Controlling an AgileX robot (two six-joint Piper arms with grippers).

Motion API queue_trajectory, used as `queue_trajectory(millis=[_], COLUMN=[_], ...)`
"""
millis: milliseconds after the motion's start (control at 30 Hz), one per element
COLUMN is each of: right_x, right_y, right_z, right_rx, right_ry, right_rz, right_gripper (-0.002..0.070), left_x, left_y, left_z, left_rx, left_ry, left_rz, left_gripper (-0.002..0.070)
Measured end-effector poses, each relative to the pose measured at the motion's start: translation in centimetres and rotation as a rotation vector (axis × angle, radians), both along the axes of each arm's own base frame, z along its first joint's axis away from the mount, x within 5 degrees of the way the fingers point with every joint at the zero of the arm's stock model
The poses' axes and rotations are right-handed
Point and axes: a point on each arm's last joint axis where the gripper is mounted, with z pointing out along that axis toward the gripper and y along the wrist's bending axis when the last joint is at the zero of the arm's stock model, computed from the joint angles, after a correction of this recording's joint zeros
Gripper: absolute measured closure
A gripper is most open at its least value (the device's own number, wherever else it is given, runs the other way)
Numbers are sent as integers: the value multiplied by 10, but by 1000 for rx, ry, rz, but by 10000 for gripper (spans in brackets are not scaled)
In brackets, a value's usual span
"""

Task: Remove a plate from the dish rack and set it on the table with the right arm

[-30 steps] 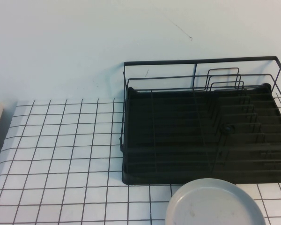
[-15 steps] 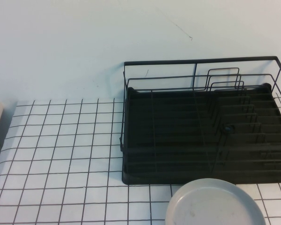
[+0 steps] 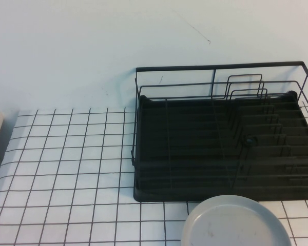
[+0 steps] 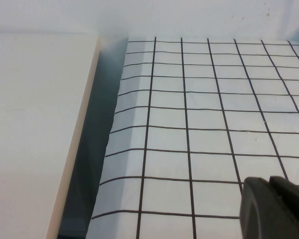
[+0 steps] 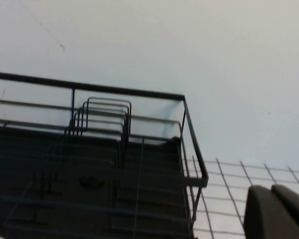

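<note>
A: Where is the plate point(image 3: 235, 221)?

B: It lies flat on the table point(image 3: 66, 169) at the near edge of the high view, just in front of the dish rack point(image 3: 226, 148), its far rim close to the rack's front edge. It is cut off by the bottom of the view.

A: And the rack itself?

B: It holds no dishes that I can see; only its ribbed black tray and upright wire loops show.

A: The 2 grippers?

B: Neither appears in the high view. The left gripper point(image 4: 275, 208) shows as a dark shape in its wrist view, above bare gridded table beside a cream board point(image 4: 35, 129). The right gripper point(image 5: 276, 211) is a dark shape in its wrist view, facing the rack's end. I cannot tell how either stands.
</note>
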Motion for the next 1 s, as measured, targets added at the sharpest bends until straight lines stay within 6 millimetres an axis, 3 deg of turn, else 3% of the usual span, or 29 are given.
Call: queue_trajectory(millis=[367,1000], right_x=[-9,-9], right_y=[-1,-2], right_z=[-35,-36], right_rx=[-31,-39], right_ry=[290,310], right_rz=[-9,-12], right_gripper=[678,678], left_x=[0,0], left_y=[0,0], left_z=[0,0], left_rx=[0,0], left_ry=[0,0], left_rz=[0,0], left_gripper=[677,677])
